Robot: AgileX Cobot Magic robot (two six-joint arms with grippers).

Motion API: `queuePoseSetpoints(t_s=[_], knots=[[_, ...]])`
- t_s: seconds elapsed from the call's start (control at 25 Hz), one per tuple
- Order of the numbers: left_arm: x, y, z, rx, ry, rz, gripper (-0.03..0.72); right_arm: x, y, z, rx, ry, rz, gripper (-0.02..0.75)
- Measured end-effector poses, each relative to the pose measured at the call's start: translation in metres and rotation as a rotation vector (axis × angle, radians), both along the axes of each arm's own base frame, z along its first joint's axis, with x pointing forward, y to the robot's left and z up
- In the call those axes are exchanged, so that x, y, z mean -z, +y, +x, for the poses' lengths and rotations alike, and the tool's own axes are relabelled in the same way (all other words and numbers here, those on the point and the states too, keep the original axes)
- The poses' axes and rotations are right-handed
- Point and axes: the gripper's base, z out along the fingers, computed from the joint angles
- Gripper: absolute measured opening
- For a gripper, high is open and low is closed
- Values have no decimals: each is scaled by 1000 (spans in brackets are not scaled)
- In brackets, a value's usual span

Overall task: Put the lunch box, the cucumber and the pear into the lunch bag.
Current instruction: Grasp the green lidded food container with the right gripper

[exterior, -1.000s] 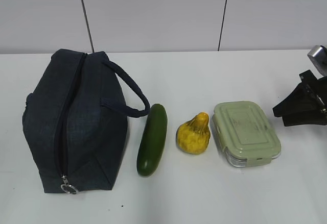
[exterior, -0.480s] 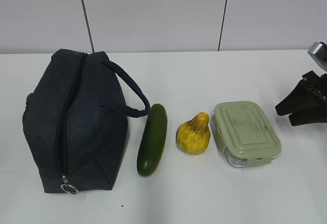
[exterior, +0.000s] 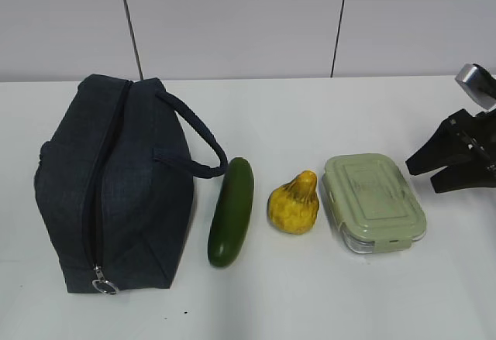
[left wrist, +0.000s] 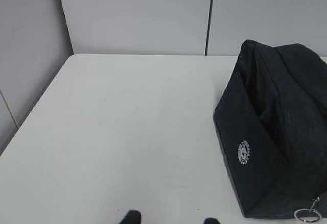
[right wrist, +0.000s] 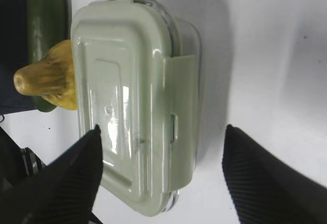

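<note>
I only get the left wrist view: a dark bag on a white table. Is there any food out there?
Observer: Yes. A cucumber, a pear and a lunch box lie in a row to the right of the lunch bag.
Operator: Is the bag open?
Observer: No. The exterior view shows its zipper closed along the top.
Operator: What about the other arm?
Observer: The right end effector is open beside the lunch box, holding nothing.
</note>
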Motion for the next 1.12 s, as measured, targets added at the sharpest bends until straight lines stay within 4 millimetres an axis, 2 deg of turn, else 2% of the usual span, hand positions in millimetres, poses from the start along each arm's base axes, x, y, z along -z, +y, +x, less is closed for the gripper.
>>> queuePoseSetpoints(t_s=[0.4, 0.6, 0.88, 1.12], knots=[[0, 0, 0, 0, 0, 0, 238, 23, 4, 7, 4, 43, 49, 566], [0, 0, 0, 0, 0, 0, 238, 35, 15, 9, -28, 66, 61, 566], [0, 0, 0, 0, 0, 0, 238, 39, 33, 12, -88, 49, 66, 566], [0, 0, 0, 0, 0, 0, 238, 39, 34, 12, -100, 47, 61, 565]])
